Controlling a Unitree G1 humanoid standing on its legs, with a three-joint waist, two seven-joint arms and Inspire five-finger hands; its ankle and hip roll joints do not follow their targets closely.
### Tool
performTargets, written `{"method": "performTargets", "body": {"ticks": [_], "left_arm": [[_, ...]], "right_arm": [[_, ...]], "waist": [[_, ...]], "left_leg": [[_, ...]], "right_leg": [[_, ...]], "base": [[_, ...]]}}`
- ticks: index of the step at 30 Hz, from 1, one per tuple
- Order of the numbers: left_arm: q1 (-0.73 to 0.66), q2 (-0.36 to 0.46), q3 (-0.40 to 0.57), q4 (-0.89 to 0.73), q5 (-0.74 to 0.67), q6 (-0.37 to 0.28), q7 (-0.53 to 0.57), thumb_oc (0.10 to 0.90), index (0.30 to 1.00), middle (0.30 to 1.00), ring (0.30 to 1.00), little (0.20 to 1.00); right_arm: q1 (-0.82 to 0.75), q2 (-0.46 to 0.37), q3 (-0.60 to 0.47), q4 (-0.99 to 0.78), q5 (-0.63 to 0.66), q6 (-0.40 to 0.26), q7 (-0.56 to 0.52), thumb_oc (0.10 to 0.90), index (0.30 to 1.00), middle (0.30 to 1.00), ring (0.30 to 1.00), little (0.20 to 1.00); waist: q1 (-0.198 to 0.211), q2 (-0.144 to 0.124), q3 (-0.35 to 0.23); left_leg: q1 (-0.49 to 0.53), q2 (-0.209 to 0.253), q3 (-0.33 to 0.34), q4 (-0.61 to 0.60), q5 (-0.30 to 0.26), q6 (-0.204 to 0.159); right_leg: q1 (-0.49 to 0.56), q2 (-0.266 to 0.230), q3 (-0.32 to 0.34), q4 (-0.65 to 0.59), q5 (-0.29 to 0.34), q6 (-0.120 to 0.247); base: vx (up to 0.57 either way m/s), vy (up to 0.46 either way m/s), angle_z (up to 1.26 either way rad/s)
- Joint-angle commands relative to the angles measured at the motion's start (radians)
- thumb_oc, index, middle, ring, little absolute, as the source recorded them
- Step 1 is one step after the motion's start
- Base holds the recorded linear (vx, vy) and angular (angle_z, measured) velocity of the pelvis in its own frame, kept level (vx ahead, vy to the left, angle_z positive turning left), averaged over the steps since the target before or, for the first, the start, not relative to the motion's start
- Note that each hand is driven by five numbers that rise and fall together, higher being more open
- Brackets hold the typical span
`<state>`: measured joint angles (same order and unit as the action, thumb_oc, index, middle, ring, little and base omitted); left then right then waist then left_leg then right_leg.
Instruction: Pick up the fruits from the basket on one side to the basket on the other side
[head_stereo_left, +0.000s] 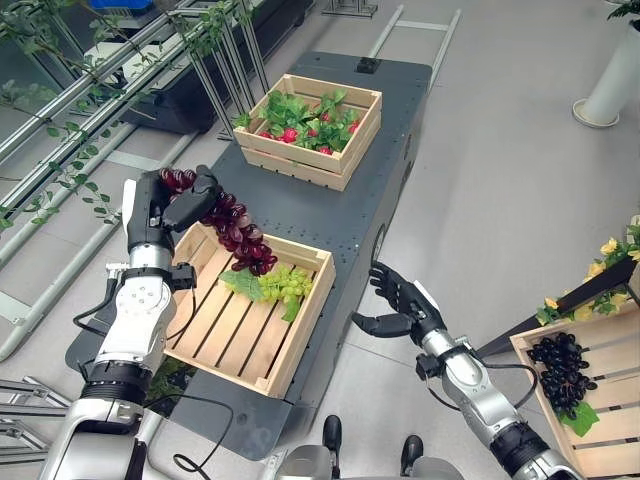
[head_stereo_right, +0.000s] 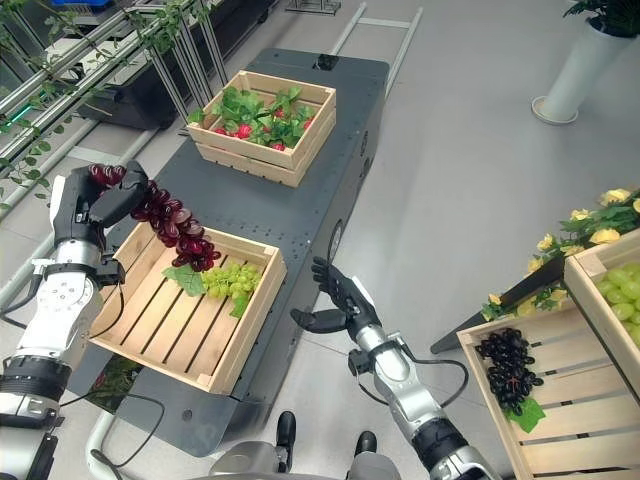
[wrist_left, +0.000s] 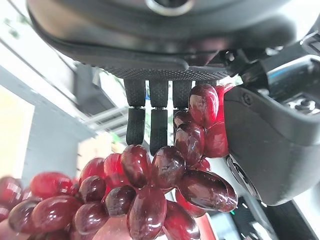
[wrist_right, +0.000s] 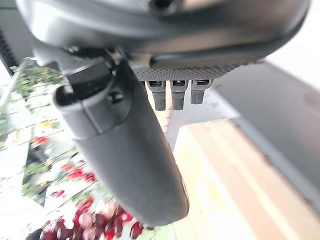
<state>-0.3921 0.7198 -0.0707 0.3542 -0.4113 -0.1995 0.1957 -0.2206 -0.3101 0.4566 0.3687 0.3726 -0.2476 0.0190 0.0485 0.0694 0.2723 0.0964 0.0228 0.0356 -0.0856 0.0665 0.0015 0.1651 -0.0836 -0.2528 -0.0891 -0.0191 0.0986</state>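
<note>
Left eye view: the left hand clutches a red grape bunch over the near crate, while the right hand hangs open beside it.

A smooth grey floor lay evenly lit around a dark, low bench. Metal rails wound with leafy vines ran along one side. A white planter base stood far off in a corner.
</note>
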Motion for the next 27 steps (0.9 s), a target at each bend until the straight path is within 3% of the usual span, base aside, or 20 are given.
{"method": "performTargets", "body": {"ticks": [1, 11, 16, 27], "left_arm": [[-0.207, 0.085, -0.034, -0.028, -0.097, -0.037, -0.018, 0.4, 0.3, 0.3, 0.3, 0.3], [-0.472, 0.084, -0.191, 0.01, -0.17, 0.031, -0.066, 0.4, 0.3, 0.3, 0.3, 0.3], [-0.554, 0.055, -0.253, 0.008, -0.192, 0.05, -0.102, 0.4, 0.3, 0.3, 0.3, 0.3], [-0.689, -0.017, -0.343, -0.009, -0.223, 0.067, -0.104, 0.4, 0.3, 0.3, 0.3, 0.3]], "right_arm": [[-0.092, 0.076, 0.049, -0.113, 0.057, -0.075, -0.06, 0.8, 0.9, 0.9, 0.9, 0.9], [-0.292, 0.138, 0.086, -0.095, 0.188, 0.04, -0.074, 0.8, 0.9, 0.9, 0.9, 0.9], [-0.385, 0.177, 0.086, -0.061, 0.27, 0.048, -0.094, 0.8, 0.9, 0.9, 0.9, 0.9], [-0.48, 0.229, 0.103, -0.031, 0.326, 0.022, -0.13, 0.8, 0.9, 0.9, 0.9, 0.9]], "waist": [[0.017, 0.021, -0.169], [0.043, 0.007, -0.217], [0.053, 0.001, -0.232], [0.058, -0.009, -0.261]], "left_leg": [[-0.002, -0.056, -0.019, -0.002, -0.061, 0.006], [-0.033, -0.049, -0.051, -0.002, -0.051, -0.008], [-0.033, -0.045, -0.057, -0.002, -0.05, -0.01], [-0.029, -0.041, -0.06, -0.002, -0.05, -0.013]], "right_leg": [[-0.039, -0.036, 0.01, 0.013, 0.034, -0.039], [-0.037, -0.027, -0.026, 0.002, 0.031, -0.042], [-0.033, -0.022, -0.029, 0.002, 0.028, -0.049], [-0.028, -0.021, -0.032, 0.002, 0.028, -0.048]], "base": [[-0.02, -0.079, 0.03], [-0.02, -0.081, 0.03], [0.0, -0.042, 0.07], [0.0, 0.0, 0.0]]}}
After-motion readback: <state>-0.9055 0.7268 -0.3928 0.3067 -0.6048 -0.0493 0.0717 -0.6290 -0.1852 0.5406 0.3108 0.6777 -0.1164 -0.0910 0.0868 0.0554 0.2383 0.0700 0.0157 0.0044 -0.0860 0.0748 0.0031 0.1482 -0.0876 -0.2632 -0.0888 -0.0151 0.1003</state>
